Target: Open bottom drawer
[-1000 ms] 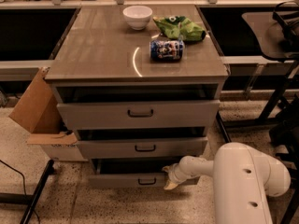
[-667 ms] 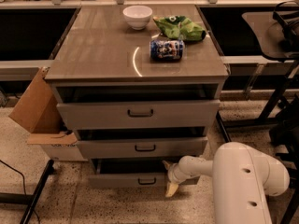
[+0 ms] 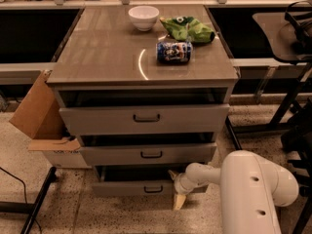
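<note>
The bottom drawer (image 3: 126, 187) is the lowest, narrowest grey front of the cabinet, with a small dark bar handle (image 3: 153, 189). It stands slightly pulled out, with a dark gap above it. My gripper (image 3: 176, 187) is at the right end of this drawer front, just right of the handle. Its tan fingers are spread, one (image 3: 172, 173) at the drawer's top edge and one (image 3: 179, 202) pointing down toward the floor. It holds nothing that I can see. My white arm (image 3: 253, 189) reaches in from the lower right.
The middle drawer (image 3: 146, 154) and top drawer (image 3: 144, 118) also stand slightly out. On the cabinet top are a white bowl (image 3: 144, 17), a green bag (image 3: 187, 29) and a can (image 3: 174, 51). A cardboard box (image 3: 41, 126) stands left; dark chair legs (image 3: 287, 106) right.
My gripper has shifted a little down and left along the bottom drawer front, its lower finger now pointing at the floor. The drawers look unmoved.
</note>
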Robot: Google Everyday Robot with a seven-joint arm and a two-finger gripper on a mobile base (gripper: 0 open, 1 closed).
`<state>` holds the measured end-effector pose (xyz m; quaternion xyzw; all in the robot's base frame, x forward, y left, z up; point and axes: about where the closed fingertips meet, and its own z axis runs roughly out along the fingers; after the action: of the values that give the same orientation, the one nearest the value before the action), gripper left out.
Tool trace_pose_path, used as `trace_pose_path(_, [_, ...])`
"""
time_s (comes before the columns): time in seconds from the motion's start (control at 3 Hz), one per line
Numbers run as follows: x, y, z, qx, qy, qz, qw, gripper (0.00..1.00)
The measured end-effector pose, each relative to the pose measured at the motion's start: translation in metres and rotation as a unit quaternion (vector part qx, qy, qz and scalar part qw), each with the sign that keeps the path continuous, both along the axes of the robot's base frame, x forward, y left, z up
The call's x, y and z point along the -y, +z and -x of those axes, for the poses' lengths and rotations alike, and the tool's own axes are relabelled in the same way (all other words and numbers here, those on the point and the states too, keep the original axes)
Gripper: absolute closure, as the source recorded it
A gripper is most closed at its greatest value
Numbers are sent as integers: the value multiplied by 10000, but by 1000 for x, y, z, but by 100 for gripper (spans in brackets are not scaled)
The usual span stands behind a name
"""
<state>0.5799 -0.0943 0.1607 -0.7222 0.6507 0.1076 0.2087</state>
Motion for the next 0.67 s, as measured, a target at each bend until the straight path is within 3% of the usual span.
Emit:
trace_pose_path(0.33, [5,-3,17,-337,59,111,9994,22])
trace_pose_path(0.67, [8,-1,31,-484,78,189,9986,45])
